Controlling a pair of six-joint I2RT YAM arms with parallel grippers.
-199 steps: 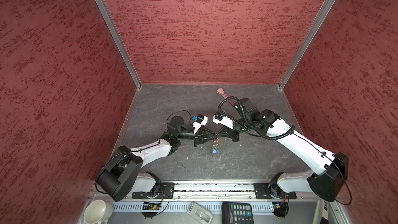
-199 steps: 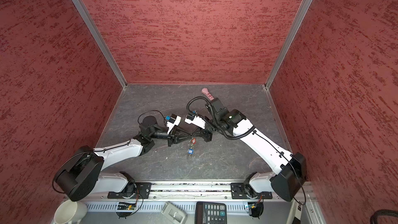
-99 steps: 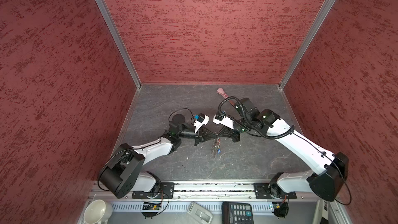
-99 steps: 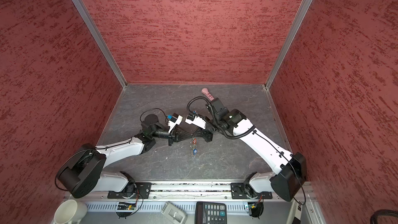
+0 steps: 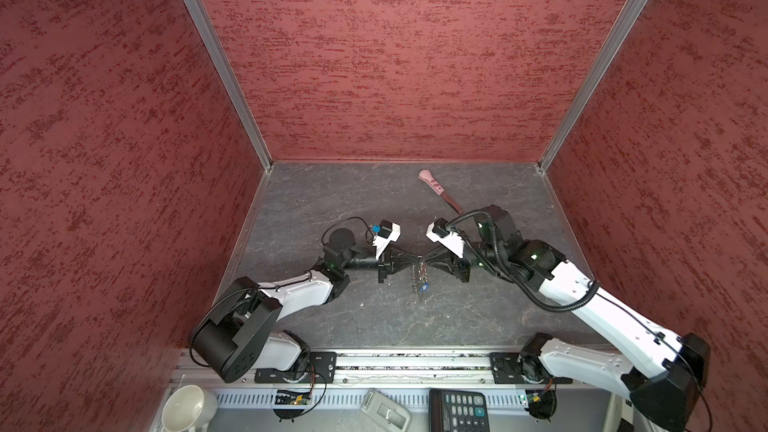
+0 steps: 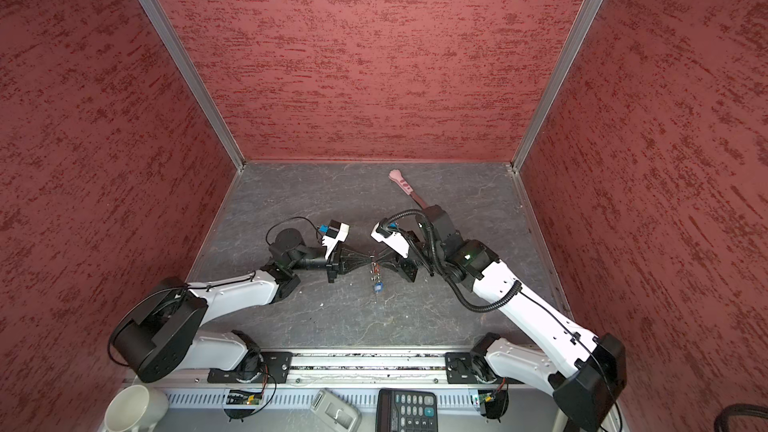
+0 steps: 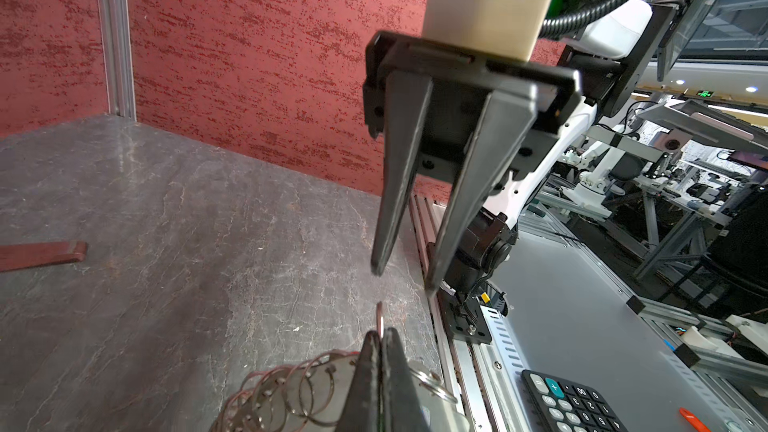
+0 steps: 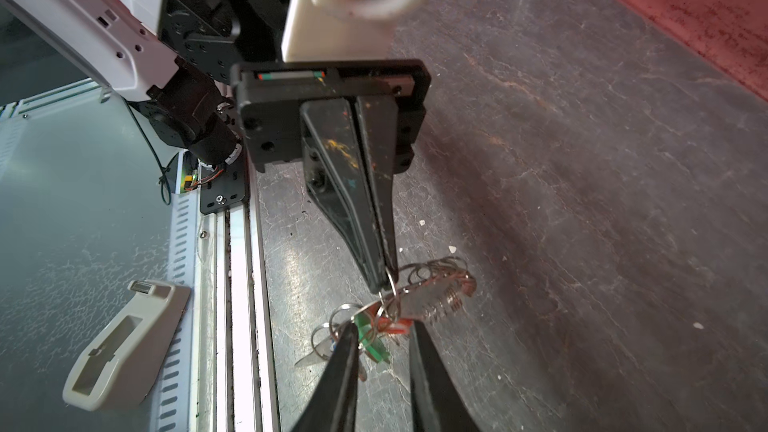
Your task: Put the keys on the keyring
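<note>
Nearest, off the front edge of the desk (image 5: 332, 317), lie a white cup (image 5: 187, 409), a grey plastic holder (image 5: 384, 411) and a calculator (image 5: 457, 409). Past the rail (image 5: 415, 361), over the middle of the desk, the two arms meet tip to tip. The left fingers (image 8: 374, 209) are pressed together on a silver ring of the keyring (image 8: 440, 284), and its chain of rings hangs from them. The keys (image 8: 372, 336), with green and red tags, dangle in the same bunch. In both top views a blue tag sits lowest in it. The right fingers (image 7: 399, 184) stand narrowly apart just beside the bunch, with nothing pinched between them. Farther back, a pink-handled tool (image 5: 436, 189) lies near the back wall (image 5: 395, 76).
</note>
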